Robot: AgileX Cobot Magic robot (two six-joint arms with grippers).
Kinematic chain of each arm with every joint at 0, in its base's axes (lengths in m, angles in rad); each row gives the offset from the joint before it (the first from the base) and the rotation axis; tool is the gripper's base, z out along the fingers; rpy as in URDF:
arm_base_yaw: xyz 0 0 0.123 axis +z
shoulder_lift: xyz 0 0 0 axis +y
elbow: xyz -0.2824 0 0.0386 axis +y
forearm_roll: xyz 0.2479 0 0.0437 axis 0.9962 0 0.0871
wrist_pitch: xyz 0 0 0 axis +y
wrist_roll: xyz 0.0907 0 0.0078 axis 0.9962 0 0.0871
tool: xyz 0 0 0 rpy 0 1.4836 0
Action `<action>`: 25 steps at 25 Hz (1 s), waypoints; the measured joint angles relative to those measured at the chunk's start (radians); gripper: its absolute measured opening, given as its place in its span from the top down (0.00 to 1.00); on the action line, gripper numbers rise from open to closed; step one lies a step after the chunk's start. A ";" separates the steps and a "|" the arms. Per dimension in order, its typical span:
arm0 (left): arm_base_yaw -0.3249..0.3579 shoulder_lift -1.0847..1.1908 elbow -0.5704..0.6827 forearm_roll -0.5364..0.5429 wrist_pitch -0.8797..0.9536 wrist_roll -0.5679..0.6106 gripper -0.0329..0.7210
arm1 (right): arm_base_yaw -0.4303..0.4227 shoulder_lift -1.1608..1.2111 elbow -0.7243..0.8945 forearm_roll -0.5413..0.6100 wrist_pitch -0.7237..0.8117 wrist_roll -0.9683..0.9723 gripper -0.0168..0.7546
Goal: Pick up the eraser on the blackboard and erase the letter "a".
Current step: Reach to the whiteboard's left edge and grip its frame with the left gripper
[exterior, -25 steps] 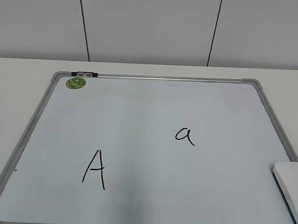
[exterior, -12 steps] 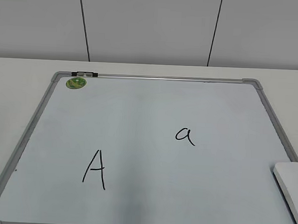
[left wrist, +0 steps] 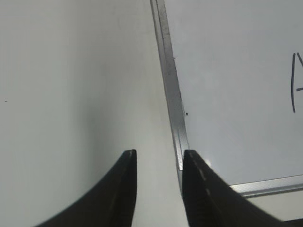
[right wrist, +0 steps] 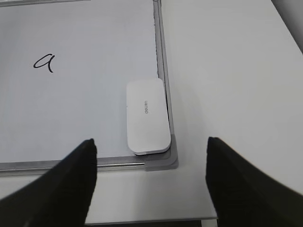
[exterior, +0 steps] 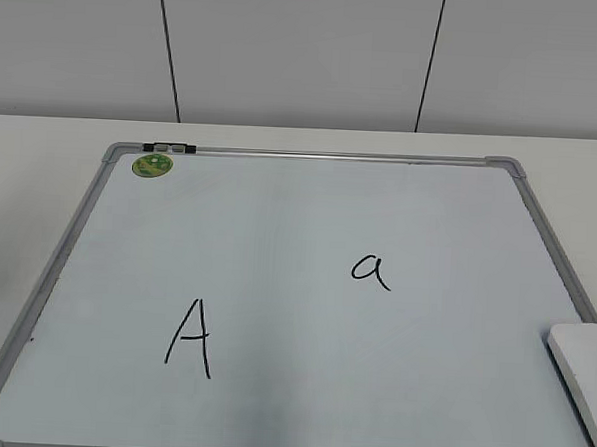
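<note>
White tabletop bears the blackboard. Right gripper, spread wide, hangs nearer the eraser, apparently lengthwise ahead. Left gripper, narrowly parted, holds nothing.

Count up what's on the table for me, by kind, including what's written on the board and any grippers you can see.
Boards: 1, the blackboard
Erasers: 1, the eraser
Handwritten letters: 2, the letter "a" and the capital "A"
Stickers: 1, the green sticker
Grippers: 2, the left gripper and the right gripper
Total: 7
</note>
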 joint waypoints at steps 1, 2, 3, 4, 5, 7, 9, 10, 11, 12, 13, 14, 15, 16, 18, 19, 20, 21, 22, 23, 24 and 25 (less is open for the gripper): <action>0.000 0.063 -0.037 -0.007 0.006 0.000 0.63 | 0.000 0.000 0.000 0.000 0.000 0.000 0.29; 0.000 0.115 -0.074 -0.015 0.016 -0.002 0.63 | 0.000 0.000 0.000 0.000 0.000 0.000 0.29; 0.000 0.176 -0.104 -0.020 0.025 -0.008 0.63 | 0.000 0.000 0.000 0.000 0.000 0.000 0.29; 0.000 0.233 -0.139 -0.024 0.032 -0.020 0.63 | 0.000 0.000 0.000 0.000 0.000 0.000 0.29; 0.000 0.287 -0.172 -0.024 0.036 -0.041 0.63 | 0.000 0.000 0.000 0.000 0.000 0.000 0.29; 0.000 0.374 -0.226 -0.026 0.047 -0.079 0.63 | 0.000 0.000 0.000 0.000 0.000 0.000 0.29; 0.000 0.455 -0.274 -0.026 0.051 -0.106 0.63 | 0.000 0.000 0.000 0.000 0.000 0.000 0.29; 0.000 0.484 -0.292 -0.026 0.053 -0.113 0.63 | 0.000 0.000 0.000 0.000 0.000 0.000 0.29; 0.000 0.516 -0.311 -0.026 0.055 -0.115 0.63 | 0.000 0.000 0.000 0.000 0.000 0.000 0.29; 0.000 0.546 -0.327 -0.026 0.055 -0.117 0.63 | 0.000 0.000 0.000 0.000 0.000 0.000 0.29; 0.000 0.568 -0.339 -0.026 0.055 -0.119 0.63 | 0.000 0.000 0.000 0.000 0.000 0.000 0.29; 0.000 0.593 -0.352 -0.026 0.055 -0.119 0.63 | 0.000 0.000 0.000 0.000 0.000 0.000 0.29; 0.000 0.617 -0.364 -0.026 0.055 -0.119 0.63 | 0.000 0.000 0.000 0.000 0.000 0.000 0.29; 0.000 0.641 -0.376 -0.026 0.055 -0.119 0.63 | 0.000 0.000 0.000 0.000 0.000 0.000 0.29; 0.000 0.681 -0.396 -0.026 0.055 -0.119 0.63 | 0.000 0.000 0.000 0.000 0.000 0.000 0.29; 0.000 0.702 -0.407 -0.026 0.055 -0.119 0.63 | 0.000 0.000 0.000 0.000 0.000 0.000 0.29; 0.000 0.723 -0.417 -0.026 0.053 -0.119 0.63 | 0.000 0.000 0.000 0.000 0.000 0.000 0.29; 0.000 0.741 -0.429 -0.024 0.053 -0.119 0.63 | 0.000 0.000 0.000 0.000 0.000 0.000 0.29; 0.000 0.761 -0.440 -0.021 0.053 -0.121 0.63 | 0.000 0.000 0.000 0.000 0.000 0.000 0.29; 0.000 0.781 -0.451 -0.019 0.053 -0.121 0.63 | 0.000 0.000 0.000 0.000 0.000 0.000 0.29; 0.000 0.798 -0.461 -0.019 0.053 -0.121 0.63 | 0.000 0.000 0.000 0.000 0.000 0.000 0.29; 0.000 0.818 -0.474 -0.017 0.053 -0.121 0.63 | 0.000 0.000 0.000 0.000 0.000 0.000 0.29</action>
